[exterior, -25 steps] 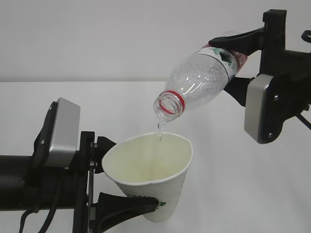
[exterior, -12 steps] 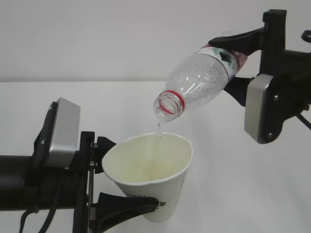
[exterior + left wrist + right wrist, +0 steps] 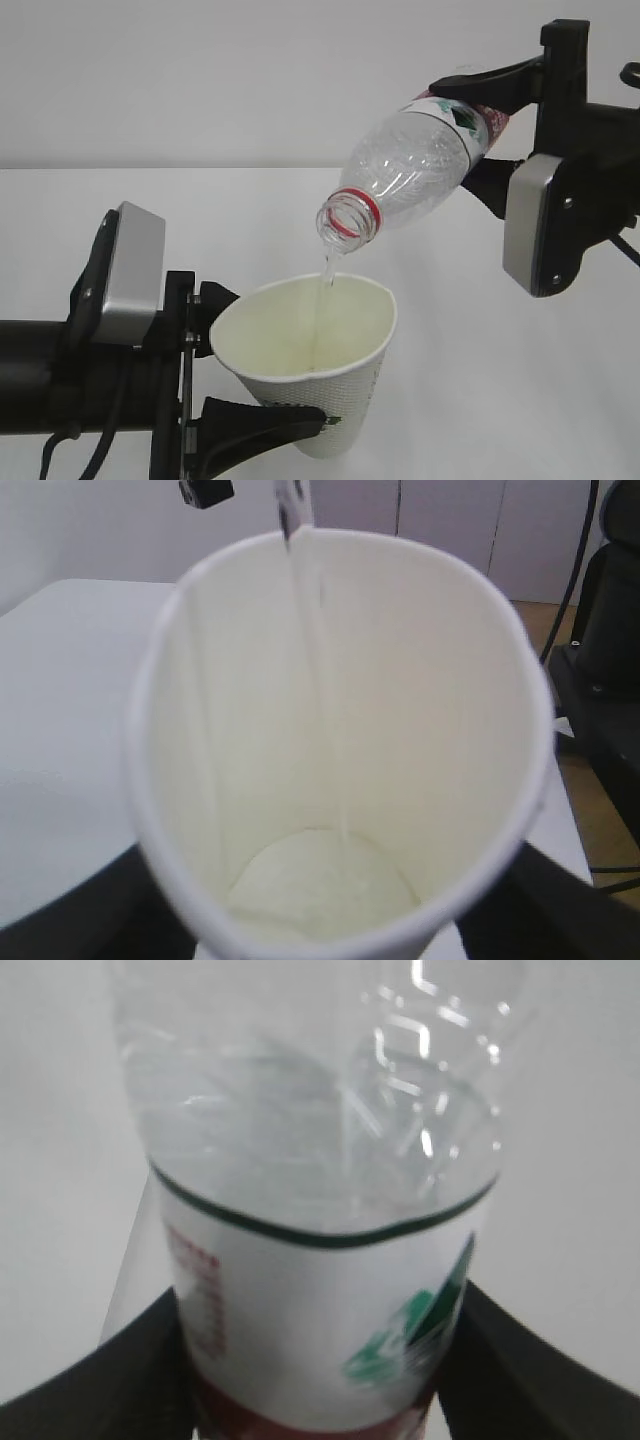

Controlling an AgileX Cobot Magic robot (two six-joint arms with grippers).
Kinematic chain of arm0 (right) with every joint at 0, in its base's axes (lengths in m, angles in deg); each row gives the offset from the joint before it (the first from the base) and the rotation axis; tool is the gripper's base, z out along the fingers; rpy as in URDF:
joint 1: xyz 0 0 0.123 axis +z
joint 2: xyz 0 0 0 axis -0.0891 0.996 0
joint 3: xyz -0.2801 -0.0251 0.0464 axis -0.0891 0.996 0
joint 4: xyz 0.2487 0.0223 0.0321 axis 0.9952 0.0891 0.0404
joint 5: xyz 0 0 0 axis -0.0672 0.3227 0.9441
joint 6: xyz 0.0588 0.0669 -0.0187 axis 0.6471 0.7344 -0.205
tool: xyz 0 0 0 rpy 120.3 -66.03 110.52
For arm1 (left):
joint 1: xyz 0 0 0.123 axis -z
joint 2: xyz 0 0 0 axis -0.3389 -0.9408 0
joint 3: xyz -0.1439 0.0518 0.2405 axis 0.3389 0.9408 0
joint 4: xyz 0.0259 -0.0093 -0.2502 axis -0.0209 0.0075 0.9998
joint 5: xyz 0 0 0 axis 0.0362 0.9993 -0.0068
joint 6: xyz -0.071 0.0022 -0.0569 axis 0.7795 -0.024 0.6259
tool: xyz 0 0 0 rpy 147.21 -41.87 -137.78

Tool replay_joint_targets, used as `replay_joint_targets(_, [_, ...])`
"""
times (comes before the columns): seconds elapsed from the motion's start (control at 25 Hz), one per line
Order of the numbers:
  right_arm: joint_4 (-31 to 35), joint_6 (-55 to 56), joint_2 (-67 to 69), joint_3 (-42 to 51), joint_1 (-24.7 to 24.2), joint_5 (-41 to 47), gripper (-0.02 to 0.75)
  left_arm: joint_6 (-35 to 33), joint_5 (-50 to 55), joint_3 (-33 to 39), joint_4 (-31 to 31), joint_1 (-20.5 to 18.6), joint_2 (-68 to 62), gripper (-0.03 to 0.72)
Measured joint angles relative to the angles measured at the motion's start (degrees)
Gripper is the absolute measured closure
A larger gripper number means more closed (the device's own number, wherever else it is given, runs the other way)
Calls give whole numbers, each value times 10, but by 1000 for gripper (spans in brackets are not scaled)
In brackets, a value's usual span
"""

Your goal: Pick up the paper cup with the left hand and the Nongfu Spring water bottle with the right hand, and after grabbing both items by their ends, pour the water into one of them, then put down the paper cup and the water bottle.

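My left gripper (image 3: 265, 365) is shut on the white paper cup (image 3: 310, 370) near its base and holds it tilted, with the mouth up and to the left. The right gripper (image 3: 478, 130) is shut on the labelled bottom end of the Nongfu Spring water bottle (image 3: 415, 170), whose open red-ringed neck tips down over the cup. A thin stream of water (image 3: 325, 275) falls from the neck into the cup. From the left wrist the cup (image 3: 420, 680) fills the view, and a little water (image 3: 320, 880) lies at its bottom. The right wrist view shows black fingers (image 3: 540, 1370) flanking the bottle's label (image 3: 320, 1290).
The white table (image 3: 500, 400) spreads under both arms, with a plain pale wall behind it. The table's right edge, a strip of floor and dark equipment (image 3: 610, 630) show in the left wrist view.
The thin stream keeps running into the cup. Both arms, the cup and the bottle stay where they were.
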Motion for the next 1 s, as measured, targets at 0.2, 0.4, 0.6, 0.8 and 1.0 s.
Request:
replay_joint_targets(0.2, [0, -1, 0, 0, 0, 0, 256, 0, 1, 0, 0, 0, 0, 176])
replay_joint_targets(0.4, [0, -2, 0, 0, 0, 0, 256, 0, 1, 0, 0, 0, 0, 176])
replay_joint_targets(0.6, [0, -4, 0, 0, 0, 0, 256, 0, 1, 0, 0, 0, 0, 176])
replay_joint_targets(0.8, [0, -6, 0, 0, 0, 0, 256, 0, 1, 0, 0, 0, 0, 176])
replay_joint_targets(1.0, [0, -9, 0, 0, 0, 0, 256, 0, 1, 0, 0, 0, 0, 176])
